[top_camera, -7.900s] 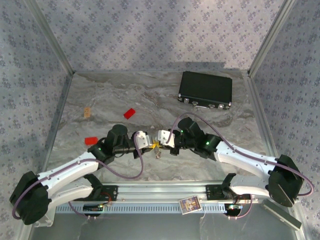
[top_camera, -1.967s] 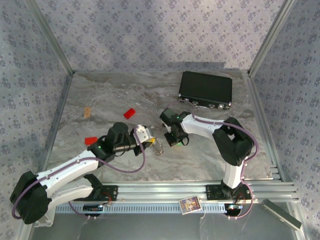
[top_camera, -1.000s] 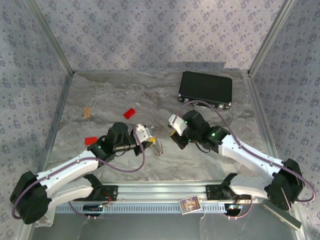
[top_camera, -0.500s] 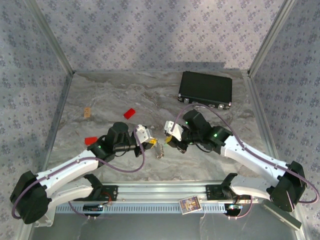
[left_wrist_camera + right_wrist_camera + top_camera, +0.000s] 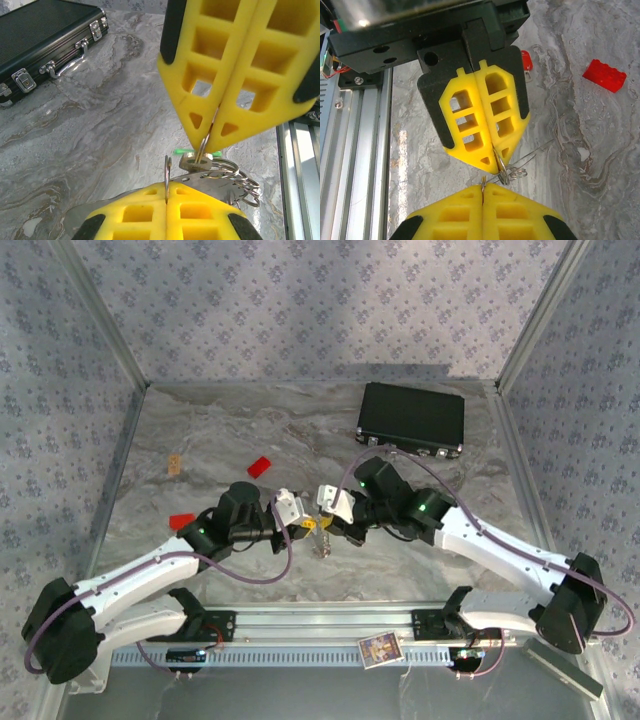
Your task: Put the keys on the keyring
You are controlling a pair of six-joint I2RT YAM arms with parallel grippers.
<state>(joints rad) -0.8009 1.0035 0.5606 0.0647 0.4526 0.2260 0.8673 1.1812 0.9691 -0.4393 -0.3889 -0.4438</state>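
- Top external: the left gripper (image 5: pixel 303 525) and right gripper (image 5: pixel 324 508) are found tip to tip over the middle of the table (image 5: pixel 200 430). The keyring (image 5: pixel 322 542) is seen hanging just beneath them. A black box (image 5: pixel 411 418) is noted at back right.
- Left wrist: the left gripper (image 5: pixel 166 192) is closed on a thin loop of the keyring (image 5: pixel 222 172), and the right gripper (image 5: pixel 207 142) is clamped on another loop. The green key (image 5: pixel 180 151) is seen at that tip, with the chain (image 5: pixel 248 189) alongside.
- Right wrist: both pairs of fingers are pressed together on ring wire (image 5: pixel 515 172). The red key (image 5: pixel 526 61) is observed lying on the table to the left, beyond the left gripper (image 5: pixel 495 152) and apart from the ring. A red block (image 5: pixel 604 75) is noted nearby.
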